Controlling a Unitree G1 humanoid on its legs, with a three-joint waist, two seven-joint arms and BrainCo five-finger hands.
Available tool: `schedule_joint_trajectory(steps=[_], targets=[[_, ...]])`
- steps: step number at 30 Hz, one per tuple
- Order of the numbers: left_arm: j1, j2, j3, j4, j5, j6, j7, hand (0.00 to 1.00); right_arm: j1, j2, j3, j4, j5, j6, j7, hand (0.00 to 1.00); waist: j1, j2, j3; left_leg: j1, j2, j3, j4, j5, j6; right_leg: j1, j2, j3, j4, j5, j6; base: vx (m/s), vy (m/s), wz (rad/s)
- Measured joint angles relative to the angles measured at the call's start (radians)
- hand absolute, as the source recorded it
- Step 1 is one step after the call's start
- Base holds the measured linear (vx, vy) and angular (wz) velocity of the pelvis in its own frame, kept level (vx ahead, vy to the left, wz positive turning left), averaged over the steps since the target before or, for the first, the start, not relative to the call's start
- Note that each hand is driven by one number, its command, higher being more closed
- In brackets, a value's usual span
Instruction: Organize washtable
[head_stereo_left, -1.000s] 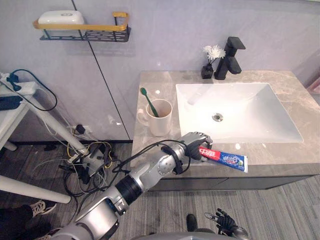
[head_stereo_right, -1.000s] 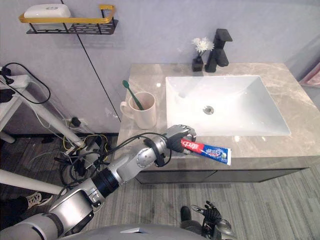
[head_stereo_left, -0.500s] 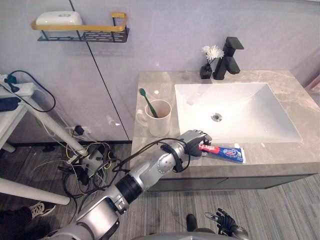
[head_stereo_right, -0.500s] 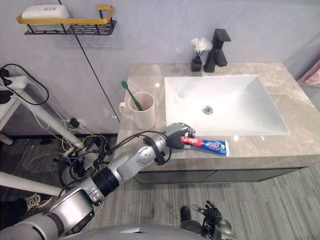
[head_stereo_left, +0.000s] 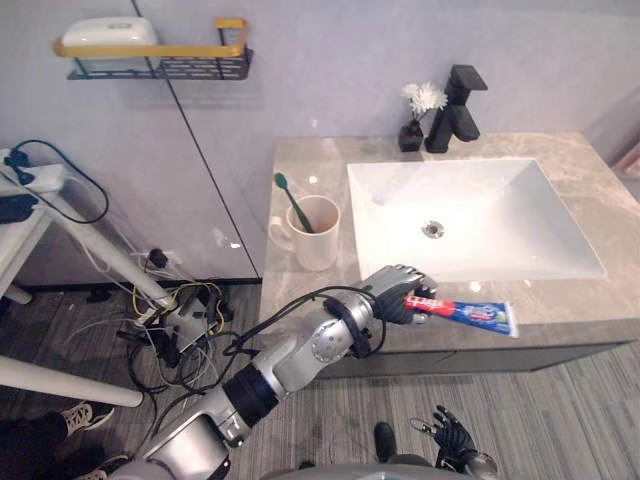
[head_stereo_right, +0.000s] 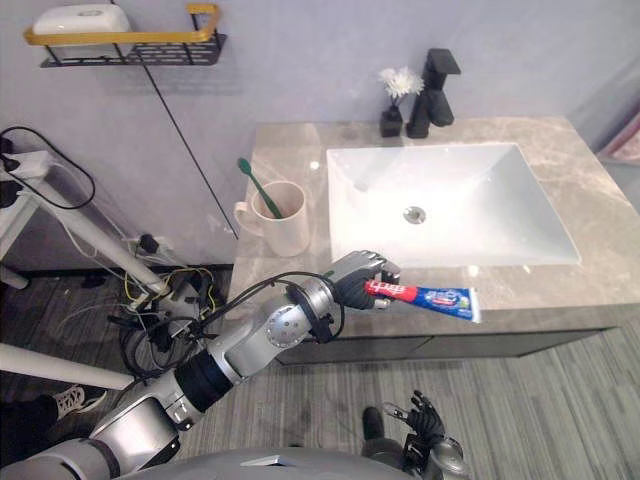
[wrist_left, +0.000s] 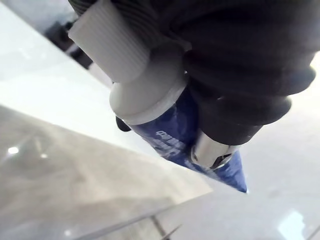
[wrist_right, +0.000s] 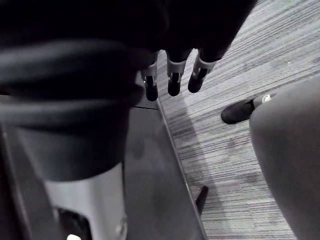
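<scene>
The toothpaste tube (head_stereo_left: 470, 314) has been shifted slightly rightward over the counter's (head_stereo_left: 300, 165) front edge, gripped at its cap end by the curled left hand (head_stereo_left: 395, 293); the toothbrush (head_stereo_left: 292, 200) is already stowed in the cup (head_stereo_left: 318, 240), the tube is judged still unplaced, and the right hand (head_stereo_left: 452, 437) is hung slack, low down.

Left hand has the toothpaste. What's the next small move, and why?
Probably raise the toothpaste and bring it in front of the body, toward the right hand. The left hand is curled round its cap end at the counter front edge, and the cup already holds the toothbrush.
</scene>
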Motion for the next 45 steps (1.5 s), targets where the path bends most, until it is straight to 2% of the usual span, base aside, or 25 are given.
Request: schedule_joint_trajectory(steps=[6,8,12,14,17,21,24,28,30,32,35,36,38,45], targets=[[0.001,-0.010,0.101,-0.117,-0.010,-0.015,0.060,1.00,0.176,0.008,-0.008,-0.258,-0.133,-0.001,-0.019,0.00,-0.012,0.002,-0.003,-0.006,-0.005,0.096,0.003,-0.001,0.001,-0.049,0.008,0.106,0.000,0.024,-0.001,-0.04,0.005,-0.51],[0.005,-0.010,0.141,-0.139,-0.011,-0.014,0.077,1.00,0.227,0.025,-0.023,-0.349,-0.166,0.001,-0.027,0.00,-0.013,0.002,-0.004,-0.007,-0.003,0.134,0.003,-0.010,0.014,-0.069,0.020,0.144,0.000,0.036,-0.001,-0.09,-0.006,-0.72],[0.013,-0.011,0.172,-0.145,-0.012,-0.014,0.102,1.00,0.286,0.043,-0.048,-0.526,-0.189,-0.006,-0.037,0.00,-0.017,0.003,-0.005,-0.005,-0.002,0.219,0.016,-0.028,0.017,-0.097,0.039,0.234,0.000,0.049,-0.004,-0.07,0.005,-0.71],[0.027,-0.020,0.173,-0.154,-0.012,-0.015,0.104,1.00,0.309,0.053,-0.076,-0.683,-0.189,-0.022,-0.049,0.00,-0.021,0.008,-0.008,-0.006,-0.001,0.268,0.033,-0.042,0.019,-0.110,0.048,0.282,0.001,0.064,0.006,-0.05,0.021,-0.62],[0.074,-0.047,0.177,-0.200,-0.012,-0.016,0.114,1.00,0.302,0.093,-0.140,-0.882,-0.196,-0.050,-0.114,0.00,-0.029,0.012,-0.011,-0.002,0.001,0.306,0.047,-0.054,0.022,-0.114,0.057,0.321,0.001,0.076,0.015,-0.02,0.016,-0.42],[0.093,-0.071,0.177,-0.255,-0.012,-0.017,0.131,1.00,0.298,0.128,-0.172,-1.107,-0.229,-0.068,-0.202,0.00,-0.025,0.014,-0.016,-0.002,0.003,0.319,0.060,-0.064,0.023,-0.114,0.060,0.333,0.001,0.078,0.017,-0.01,0.011,-0.13],[0.110,-0.094,0.183,-0.300,-0.012,-0.019,0.146,1.00,0.265,0.158,-0.200,-1.249,-0.260,-0.090,-0.277,0.00,-0.009,0.022,-0.033,-0.003,0.003,0.318,0.062,-0.067,0.023,-0.113,0.059,0.332,0.001,0.079,0.018,0.00,0.000,0.00],[0.132,-0.095,0.194,-0.343,-0.025,-0.025,0.148,1.00,0.197,0.157,-0.185,-1.326,-0.269,-0.114,-0.315,0.00,0.013,0.025,-0.059,-0.008,0.003,0.302,0.063,-0.067,0.023,-0.111,0.056,0.319,0.001,0.079,0.019,0.02,0.010,0.12],[0.132,-0.095,0.214,-0.373,-0.029,-0.025,0.148,1.00,0.160,0.154,-0.127,-1.347,-0.264,-0.141,-0.310,0.00,0.020,0.026,-0.064,-0.015,0.002,0.266,0.069,-0.067,0.024,-0.101,0.048,0.287,0.000,0.076,0.017,0.00,-0.002,0.39],[0.132,-0.096,0.225,-0.398,-0.042,-0.027,0.150,1.00,0.139,0.147,-0.082,-1.347,-0.213,-0.155,-0.275,0.00,0.025,0.026,-0.067,-0.034,0.000,0.231,0.080,-0.067,0.024,-0.096,0.038,0.252,0.000,0.071,0.020,-0.02,-0.003,0.59],[0.132,-0.097,0.244,-0.425,-0.049,-0.036,0.152,1.00,0.113,0.140,-0.033,-1.340,-0.111,-0.166,-0.227,0.00,0.064,0.025,-0.071,-0.044,-0.002,0.187,0.097,-0.062,0.028,-0.085,0.027,0.208,0.000,0.069,0.019,0.00,-0.001,0.44],[0.132,-0.097,0.252,-0.428,-0.049,-0.036,0.156,1.00,0.105,0.137,-0.023,-1.338,-0.075,-0.168,-0.219,0.00,0.069,0.024,-0.073,-0.044,-0.003,0.180,0.098,-0.059,0.029,-0.083,0.025,0.201,0.000,0.069,0.019,0.01,-0.005,0.43],[0.132,-0.095,0.273,-0.442,-0.060,-0.035,0.188,1.00,0.070,0.121,0.024,-1.323,0.051,-0.171,-0.181,0.00,0.071,0.020,-0.076,-0.046,-0.005,0.149,0.096,-0.051,0.032,-0.071,0.018,0.164,0.000,0.068,0.018,0.00,-0.008,0.39],[0.131,-0.088,0.292,-0.455,-0.067,-0.035,0.243,1.00,-0.030,0.076,0.116,-1.292,0.334,-0.173,-0.088,0.00,0.075,0.009,-0.088,-0.049,-0.008,0.099,0.094,-0.040,0.030,-0.049,0.005,0.108,0.000,0.056,0.009,-0.01,-0.012,0.24]])
